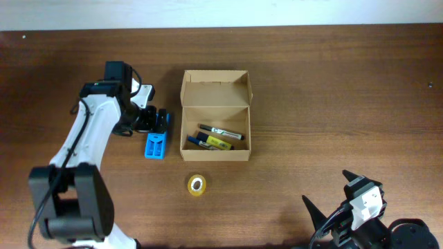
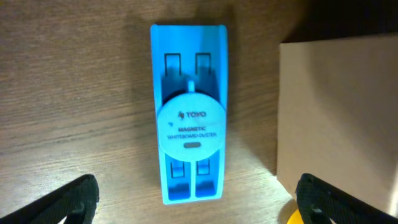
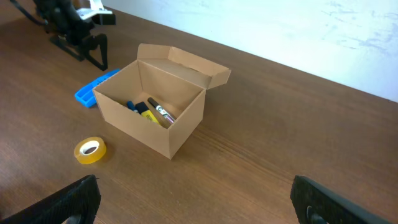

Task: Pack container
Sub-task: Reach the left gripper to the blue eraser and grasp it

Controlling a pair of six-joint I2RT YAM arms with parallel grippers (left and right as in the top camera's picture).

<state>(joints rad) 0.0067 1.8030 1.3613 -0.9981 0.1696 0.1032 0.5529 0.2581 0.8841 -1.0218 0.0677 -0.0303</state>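
Note:
An open cardboard box [image 1: 215, 124] stands mid-table with markers [image 1: 220, 131] and a yellow highlighter inside; it also shows in the right wrist view [image 3: 155, 106]. A blue magnetic whiteboard duster [image 1: 156, 144] lies flat just left of the box; in the left wrist view [image 2: 189, 112] it fills the centre. My left gripper [image 1: 158, 119] is open and empty, directly above the duster's far end, its fingertips [image 2: 196, 202] wide on either side. A yellow tape roll [image 1: 197, 185] lies in front of the box. My right gripper [image 1: 342, 197] is open and empty at the front right.
The box's wall [image 2: 336, 112] stands close on the right of the duster. The tape roll also shows in the right wrist view [image 3: 91, 150]. The table's far edge meets a white wall.

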